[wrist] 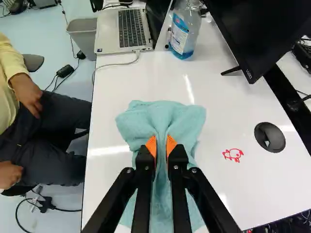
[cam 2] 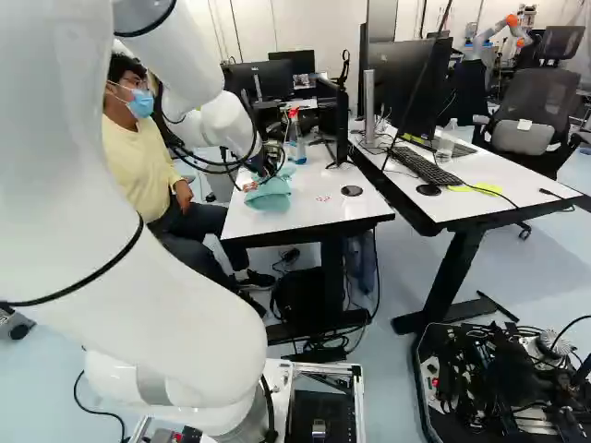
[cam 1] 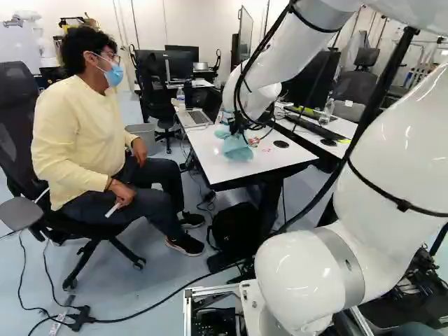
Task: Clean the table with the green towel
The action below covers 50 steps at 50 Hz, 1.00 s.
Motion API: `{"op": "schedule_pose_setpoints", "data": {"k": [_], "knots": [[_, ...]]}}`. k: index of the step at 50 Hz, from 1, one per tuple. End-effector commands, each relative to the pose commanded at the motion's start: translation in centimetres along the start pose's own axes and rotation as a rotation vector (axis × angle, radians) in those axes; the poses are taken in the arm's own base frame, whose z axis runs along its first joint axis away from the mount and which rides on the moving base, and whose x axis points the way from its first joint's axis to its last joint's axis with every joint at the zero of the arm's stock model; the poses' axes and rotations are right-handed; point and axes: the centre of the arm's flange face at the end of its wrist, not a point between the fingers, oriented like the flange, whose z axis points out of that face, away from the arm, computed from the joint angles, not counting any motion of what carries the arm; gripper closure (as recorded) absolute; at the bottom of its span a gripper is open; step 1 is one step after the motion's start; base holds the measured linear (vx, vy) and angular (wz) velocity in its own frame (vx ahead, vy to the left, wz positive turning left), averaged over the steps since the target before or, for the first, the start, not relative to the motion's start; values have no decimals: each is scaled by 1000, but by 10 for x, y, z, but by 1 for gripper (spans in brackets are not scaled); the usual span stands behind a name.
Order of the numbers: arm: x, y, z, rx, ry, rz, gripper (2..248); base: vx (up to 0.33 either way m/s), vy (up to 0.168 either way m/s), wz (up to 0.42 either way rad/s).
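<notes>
In the left base view my gripper (cam 1: 240, 127) is low over the white table (cam 1: 269, 159), with the green towel (cam 1: 238, 148) bunched beneath it. Seen from the wrist, the gripper (wrist: 161, 145) is shut on the pale green-blue towel (wrist: 160, 115), a fold of cloth pinched between the orange pads. The cloth spreads ahead of the fingers and to both sides, lying on the tabletop (wrist: 141, 80). A small red drawing (wrist: 233, 155) marks the surface beside the towel, near a round black disc (wrist: 269, 137).
Beyond the towel stand a spray bottle (wrist: 184, 29), an open laptop (wrist: 130, 28) and a monitor (wrist: 257, 34). A person (cam 1: 80, 133) sits close along one long side of the table. A second table (cam 2: 480, 198) carries a keyboard (cam 2: 427, 166). Another robot (cam 2: 494, 35) is far back.
</notes>
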Motion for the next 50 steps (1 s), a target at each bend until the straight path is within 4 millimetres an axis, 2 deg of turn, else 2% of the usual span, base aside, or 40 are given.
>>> {"op": "schedule_pose_setpoints", "data": {"k": [10,32,50], "knots": [[-7,7,-7,-12,2,12,206,0,0,0],[-2,27,-30,-47,27,44,206,0,0,0],[-6,40,-33,-70,-17,69,206,0,0,0]]}}
